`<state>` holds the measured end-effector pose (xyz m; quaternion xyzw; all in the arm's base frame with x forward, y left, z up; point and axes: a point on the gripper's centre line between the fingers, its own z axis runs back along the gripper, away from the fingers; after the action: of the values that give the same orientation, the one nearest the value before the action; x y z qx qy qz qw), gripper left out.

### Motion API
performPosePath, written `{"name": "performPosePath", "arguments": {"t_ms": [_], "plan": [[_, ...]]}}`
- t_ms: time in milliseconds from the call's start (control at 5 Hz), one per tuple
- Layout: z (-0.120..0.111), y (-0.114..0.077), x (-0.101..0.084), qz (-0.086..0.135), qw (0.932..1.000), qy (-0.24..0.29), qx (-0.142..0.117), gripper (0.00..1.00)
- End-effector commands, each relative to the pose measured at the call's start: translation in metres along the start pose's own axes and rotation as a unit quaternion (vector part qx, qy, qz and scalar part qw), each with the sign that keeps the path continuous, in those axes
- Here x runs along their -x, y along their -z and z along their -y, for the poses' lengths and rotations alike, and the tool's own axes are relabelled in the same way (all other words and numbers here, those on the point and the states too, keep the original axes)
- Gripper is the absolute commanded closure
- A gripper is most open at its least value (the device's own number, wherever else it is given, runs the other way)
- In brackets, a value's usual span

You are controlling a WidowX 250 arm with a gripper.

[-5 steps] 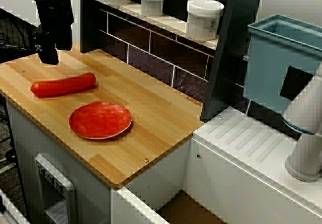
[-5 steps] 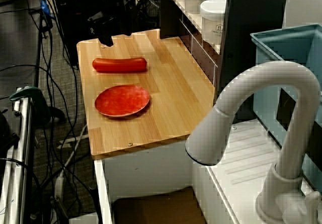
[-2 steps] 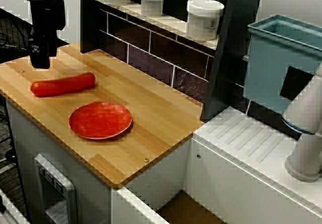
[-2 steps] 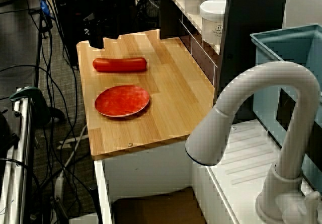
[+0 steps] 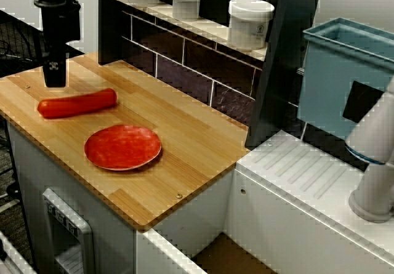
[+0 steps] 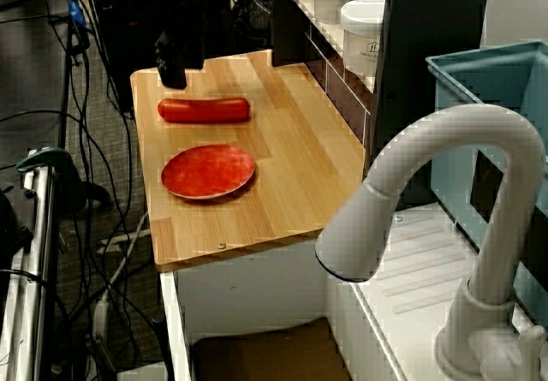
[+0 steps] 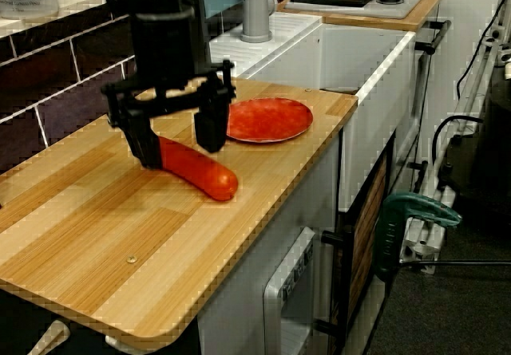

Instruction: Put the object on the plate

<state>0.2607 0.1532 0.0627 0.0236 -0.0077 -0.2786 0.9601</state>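
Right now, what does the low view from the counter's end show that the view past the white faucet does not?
Only the low view shows the black end effector open, its fingers on both sides of the smooth red-orange sausage-shaped cylinder, and a stove behind. Only the faucet view shows the white faucet's full curve. Both show the flat round red plate empty on the wooden counter.

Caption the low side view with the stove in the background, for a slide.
Open pincer poised over the red sausage on the wooden counter, red plate waiting beyond.
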Motion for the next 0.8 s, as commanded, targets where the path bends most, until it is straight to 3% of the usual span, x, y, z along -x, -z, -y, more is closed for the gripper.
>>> {"name": "performPosePath", "arguments": {"t_ms": [0,200,400,600], "plan": [[0.004,0.004,-0.013,0.016,0.9990,-0.025,-0.035,0.00],[0.006,-0.014,-0.022,0.012,0.9995,-0.022,-0.020,0.00],[0.008,-0.018,-0.024,0.004,0.9997,-0.022,-0.007,0.00],[0.010,-0.018,-0.025,0.007,0.9997,-0.021,-0.011,0.00]]}}
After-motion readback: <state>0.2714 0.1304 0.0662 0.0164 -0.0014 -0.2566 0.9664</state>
